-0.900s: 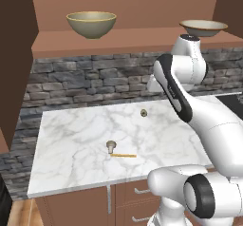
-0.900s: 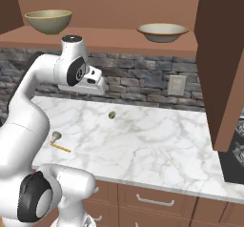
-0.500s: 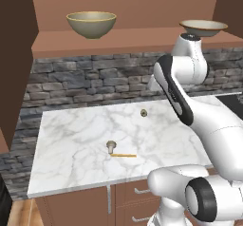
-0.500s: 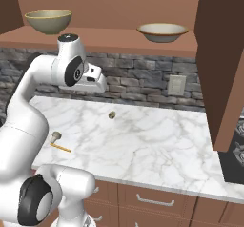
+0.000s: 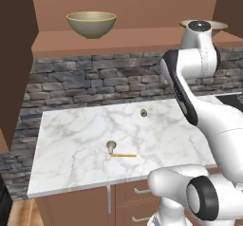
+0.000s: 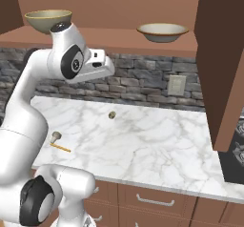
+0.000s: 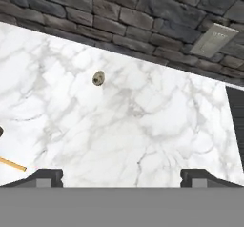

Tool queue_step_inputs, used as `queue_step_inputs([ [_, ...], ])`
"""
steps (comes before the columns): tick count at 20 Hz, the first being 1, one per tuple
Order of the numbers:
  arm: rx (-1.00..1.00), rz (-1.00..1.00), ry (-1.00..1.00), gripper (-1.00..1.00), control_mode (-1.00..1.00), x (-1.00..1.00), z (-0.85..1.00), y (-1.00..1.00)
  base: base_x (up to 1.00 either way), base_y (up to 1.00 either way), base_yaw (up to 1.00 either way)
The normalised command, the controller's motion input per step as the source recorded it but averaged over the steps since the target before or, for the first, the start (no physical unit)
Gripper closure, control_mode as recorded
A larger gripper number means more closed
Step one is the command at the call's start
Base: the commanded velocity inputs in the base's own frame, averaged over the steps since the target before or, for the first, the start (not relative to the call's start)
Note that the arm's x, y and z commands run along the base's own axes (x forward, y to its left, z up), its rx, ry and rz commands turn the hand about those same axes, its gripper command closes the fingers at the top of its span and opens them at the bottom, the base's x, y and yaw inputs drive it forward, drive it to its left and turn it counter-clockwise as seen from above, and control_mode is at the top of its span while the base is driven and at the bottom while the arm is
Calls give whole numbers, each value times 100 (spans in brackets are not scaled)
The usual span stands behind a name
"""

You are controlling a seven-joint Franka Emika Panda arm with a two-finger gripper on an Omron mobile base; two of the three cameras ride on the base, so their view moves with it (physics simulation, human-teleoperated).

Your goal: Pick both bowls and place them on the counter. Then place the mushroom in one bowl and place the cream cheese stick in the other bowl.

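The deep olive-tan bowl stands on the brown shelf, partly behind my arm in the right base view. The shallow beige bowl sits further right on that shelf, its rim peeking past the arm. On the white marble counter lie the mushroom and, just in front of it, the cream cheese stick. My gripper hangs open and empty high above the counter, just below shelf height, between the two bowls.
A small dark round knob lies near the back of the counter. A stone backsplash with a wall outlet runs behind. A brown cabinet side hangs at the right, above a dark stove.
The hand has risen a little and swung to the right, closer to the shelf's edge. Bowls, mushroom and stick lie where they were.
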Motion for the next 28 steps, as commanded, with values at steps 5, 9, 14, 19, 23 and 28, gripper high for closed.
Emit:
queue_step_inputs([
  [5, -19, 11, -1, -100, -100, 0, 58, -51, 0, 0, 0],
  [9, -18, 11, 0, -100, -100, 1, 59, -52, 0, 0, 0],
  [14, -13, 13, 0, -100, -100, 14, 46, -46, 0, 0, 0],
  [19, -4, 15, 0, -100, -100, 43, 29, -28, 0, 0, 0],
  [23, 0, 11, 0, -100, -100, 63, 24, -21, 0, 0, 0],
  [28, 0, 5, 0, -100, -100, 64, 29, -23, 0, 0, 0],
])
